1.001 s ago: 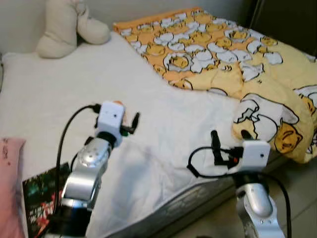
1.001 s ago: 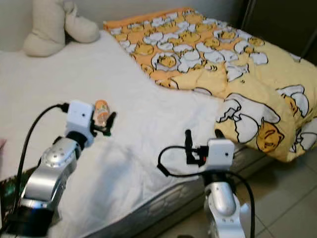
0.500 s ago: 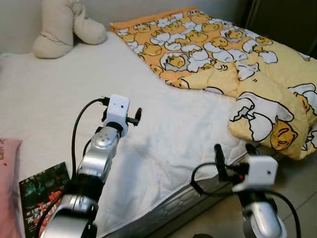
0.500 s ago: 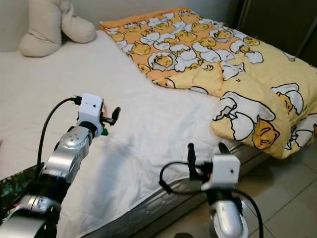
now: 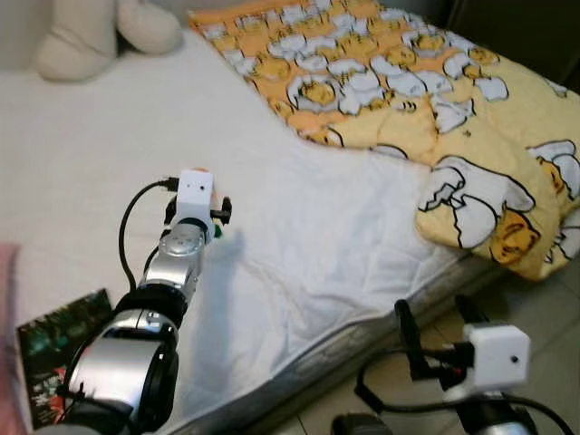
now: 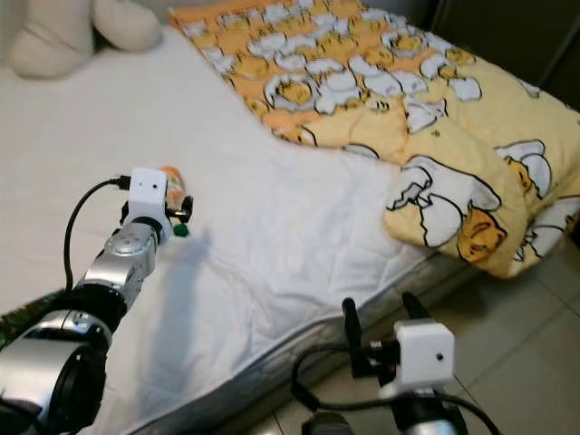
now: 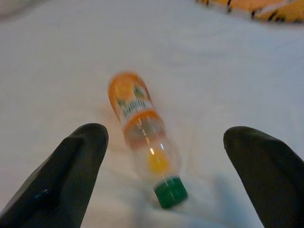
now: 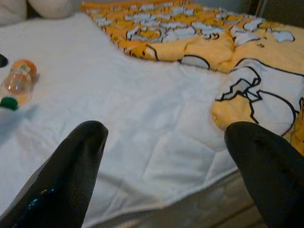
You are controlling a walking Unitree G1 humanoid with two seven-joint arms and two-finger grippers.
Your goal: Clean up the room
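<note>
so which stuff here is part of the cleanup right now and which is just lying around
In the job:
- bottle, lying on the bed
- left gripper, open short of the bottle, not yet gripping

Just lying about:
- quilt, rumpled on the bed
- plush toy at the head
- book near the bed's edge
- right gripper, open, idle off the bed's side

Bottle [image 7: 142,142] label blurred, wording unreadable; no other legible text.

Soft indoor light, slight blur
</note>
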